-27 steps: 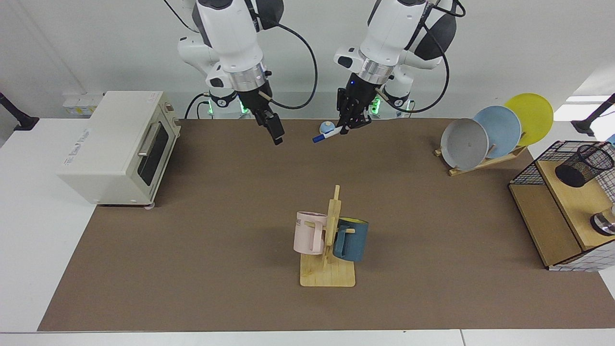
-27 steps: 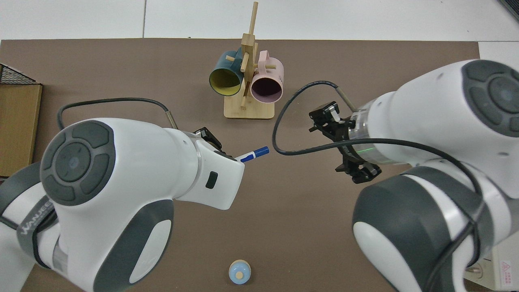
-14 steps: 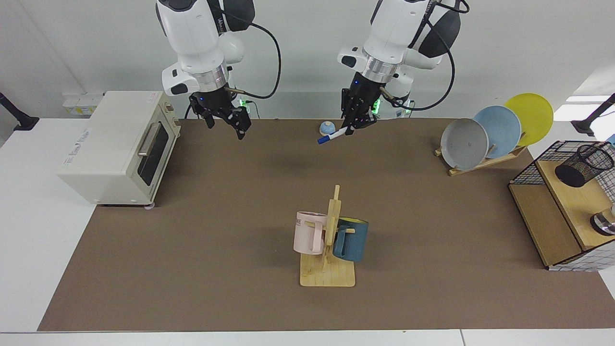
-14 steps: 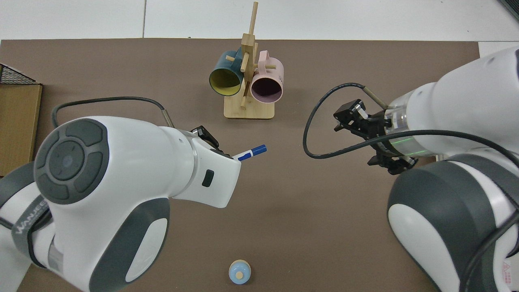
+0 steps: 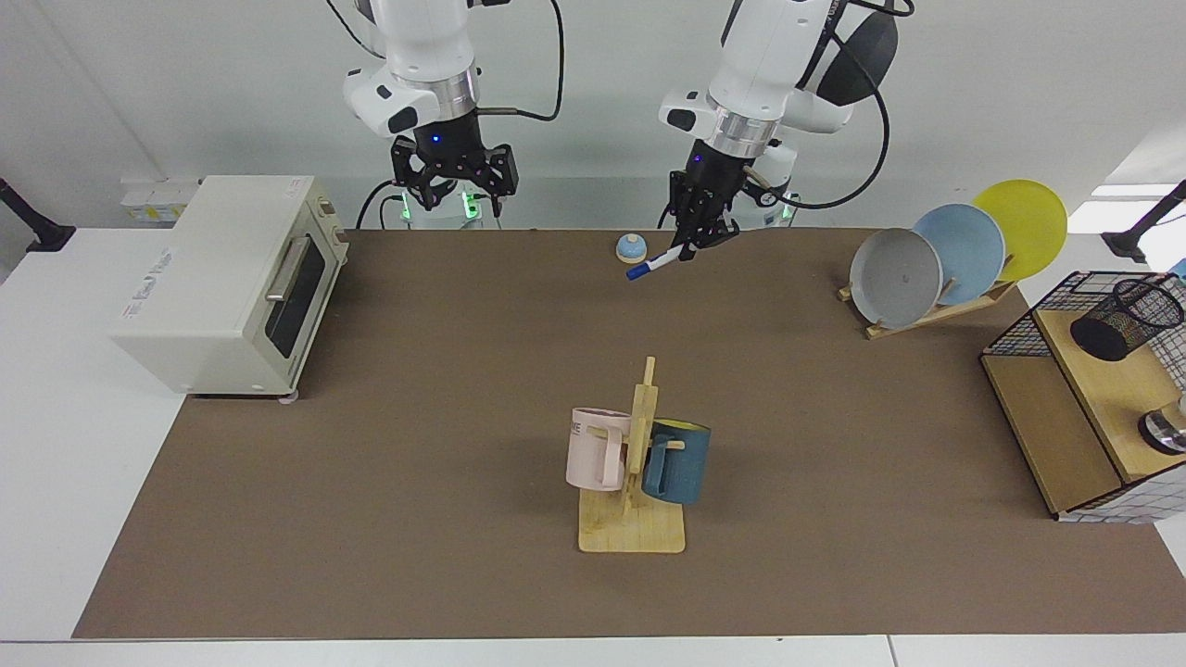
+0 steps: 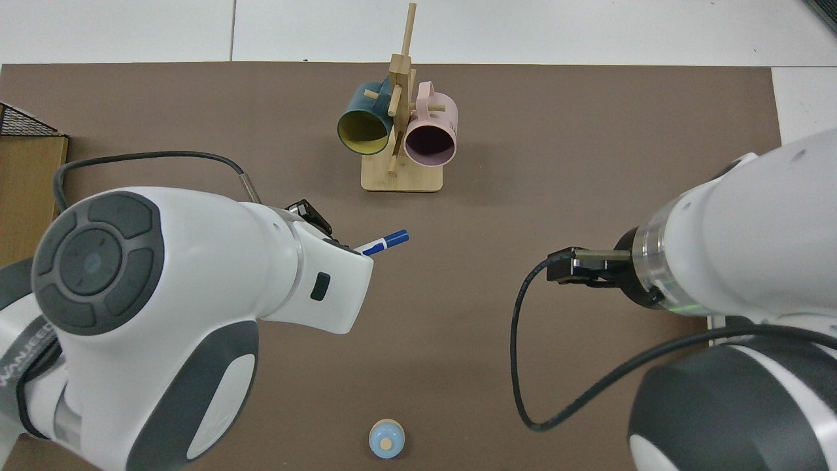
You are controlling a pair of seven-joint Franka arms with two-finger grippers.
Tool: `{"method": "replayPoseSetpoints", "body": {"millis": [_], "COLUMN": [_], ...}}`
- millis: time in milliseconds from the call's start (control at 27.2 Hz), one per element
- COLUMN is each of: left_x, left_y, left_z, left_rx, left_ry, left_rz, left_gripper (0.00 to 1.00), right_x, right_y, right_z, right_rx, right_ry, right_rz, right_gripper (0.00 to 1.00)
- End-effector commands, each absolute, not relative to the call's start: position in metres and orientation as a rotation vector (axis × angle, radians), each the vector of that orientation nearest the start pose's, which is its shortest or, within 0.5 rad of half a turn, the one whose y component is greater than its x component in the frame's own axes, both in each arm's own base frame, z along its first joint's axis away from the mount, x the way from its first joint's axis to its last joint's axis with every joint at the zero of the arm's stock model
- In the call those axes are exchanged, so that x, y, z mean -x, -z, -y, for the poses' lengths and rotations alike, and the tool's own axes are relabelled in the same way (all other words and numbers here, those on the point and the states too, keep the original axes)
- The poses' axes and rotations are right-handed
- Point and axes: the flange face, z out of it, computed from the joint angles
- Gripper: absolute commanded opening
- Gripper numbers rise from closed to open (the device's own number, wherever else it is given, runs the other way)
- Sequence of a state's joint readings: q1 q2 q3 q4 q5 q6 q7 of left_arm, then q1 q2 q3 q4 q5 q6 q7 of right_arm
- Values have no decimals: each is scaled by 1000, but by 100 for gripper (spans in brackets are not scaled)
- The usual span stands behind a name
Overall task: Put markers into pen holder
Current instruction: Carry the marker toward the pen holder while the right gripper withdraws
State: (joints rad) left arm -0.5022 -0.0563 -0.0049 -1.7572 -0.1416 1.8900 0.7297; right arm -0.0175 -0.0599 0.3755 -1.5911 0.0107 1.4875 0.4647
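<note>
My left hand (image 5: 697, 243) hangs above the far edge of the brown mat (image 5: 463, 417), fingers pinching the marker (image 5: 651, 265) by its white barrel; the blue cap end points down and toward the mat's middle, clear of the surface; a small blue dome-shaped knob (image 5: 631, 246) sits on the mat just beside it. In the top view the marker (image 6: 384, 243) pokes out from under my left arm's wrist, hand itself hidden; the knob (image 6: 386, 439) lies near the bottom edge.

My right hand (image 5: 451, 178) is raised high at the back of the counter (image 5: 56, 389), near the toaster oven (image 5: 232, 278); fingers spread, holding nothing; that arm is moving.

The pen holder (image 5: 1126, 318), black mesh, lies tilted on the wooden top shelf of the wire basket (image 5: 1019, 335) at the counter's end on my left arm's side, well apart from the marker; a round metal item sits near it on the shelf, can't tell what.

Mid-mat, a wooden mug tree (image 5: 637, 482) carries a pink mug (image 5: 596, 447) and a dark teal mug (image 5: 678, 461), one each side; top view shows same tree (image 6: 399, 98) w/ both mugs' mouths facing the camera. A plate rack (image 5: 936, 310) holds grey, blue and yellow plates, standing between my left arm and the basket.
</note>
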Motion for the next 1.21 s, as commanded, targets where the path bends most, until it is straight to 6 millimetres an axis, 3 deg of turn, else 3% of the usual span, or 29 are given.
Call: {"method": "replayPoseSetpoints", "body": {"millis": [0,257,367,514,844,1174], "left_x": [-483,-483,-484,-483,-482,-484], "left_y": [-605,-606,-610,-610,-609,-609], "left_z": [277,276,273,272,272,269], "left_rx": [2670,2671,2675,2675,2677,2654], "left_ry": [304,302,297,287,267,264], "left_rz": [-1812,-1811,-1805,-1806,-1809,-1796], "left_gripper": [0,0,0,0,0,0], "right_x": [-479,-482,-484,-493,-509,-509], "right_y": [-651,-648,-664,-669,-678,-680], "right_z": [-194,-194,-193,-189,-182,-181], "right_rx": [3163,3159,3146,3140,3132,3141], "right_ry": [-62,-74,-35,-71,-83,-58], "right_rz": [-73,-35,-33,-33,-39,8], "right_gripper": [100,100,100,100,100,100]}}
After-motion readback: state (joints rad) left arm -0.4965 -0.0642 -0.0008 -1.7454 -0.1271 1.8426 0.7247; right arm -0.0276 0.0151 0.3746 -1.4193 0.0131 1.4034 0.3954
